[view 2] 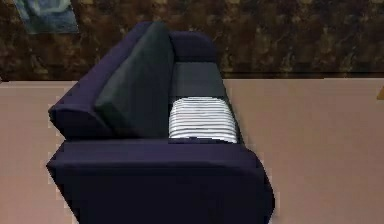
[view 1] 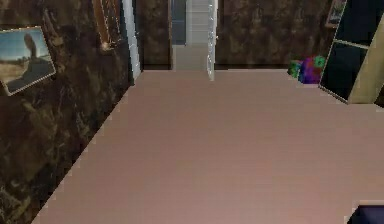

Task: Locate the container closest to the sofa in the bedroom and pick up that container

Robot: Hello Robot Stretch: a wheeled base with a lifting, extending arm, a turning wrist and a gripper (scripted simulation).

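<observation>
Dark sofa [view 2: 150,120], long axis toward far wall [view 2: 290,40], striped cushion [view 2: 203,118] on seat; jaws' state untellable.

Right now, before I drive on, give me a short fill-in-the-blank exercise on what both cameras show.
1. The cushion lying on the sofa seat has a pattern of ____.
2. In the forward view, the framed picture hangs on the wall at the view's ____ side.
3. The door at the far end of the floor is coloured ____.
Missing words: stripes; left; white.
</observation>
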